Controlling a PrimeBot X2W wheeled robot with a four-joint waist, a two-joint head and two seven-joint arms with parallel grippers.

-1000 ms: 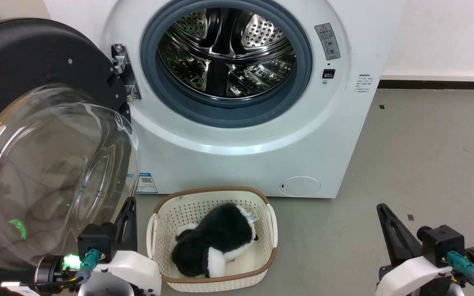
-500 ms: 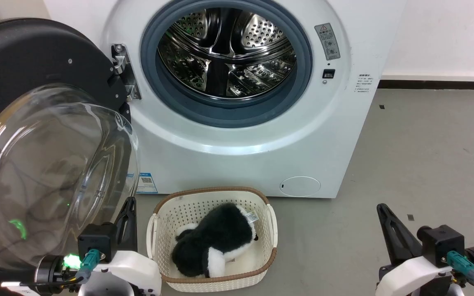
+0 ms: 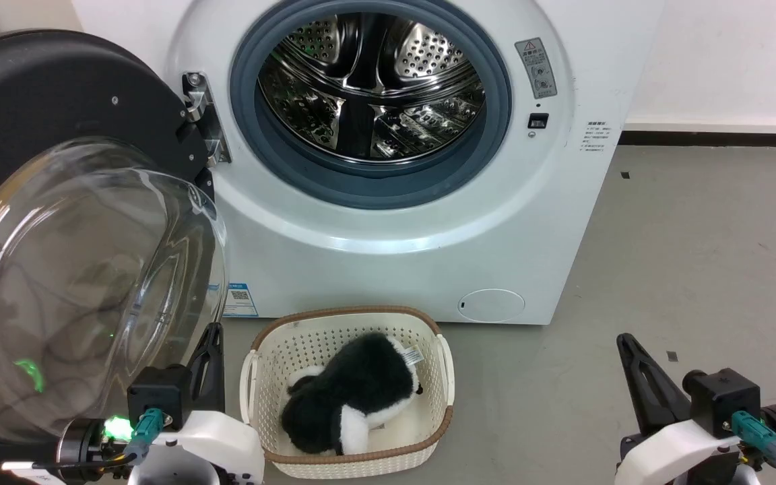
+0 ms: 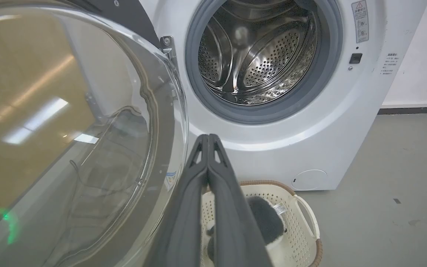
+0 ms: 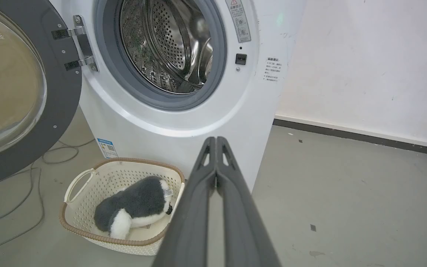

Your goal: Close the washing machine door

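Plainly, step: approach not yet made; nothing touches the door.
Washing machine point(image 3: 388, 222): stands straight ahead, drum mouth uncovered, grey-blue gasket point(image 3: 489, 145) fully exposed.
Washing machine door point(image 3: 58, 202): swung wide open on its hinge point(image 3: 203, 118) at the machine's left, glass bowl bulging toward the robot.
Basket point(image 3: 351, 465): on the floor in front of the machine, a black-and-white plush toy point(image 3: 351, 397) inside.
Left gripper point(image 3: 209, 347): fingers pressed together, empty, just beside the glass bowl's lower edge.
Right gripper point(image 3: 630, 350): fingers together, empty, well apart from the machine.
Next move: likely the left arm gets behind the black rim and sweeps it rightward until it latches, above the basket.
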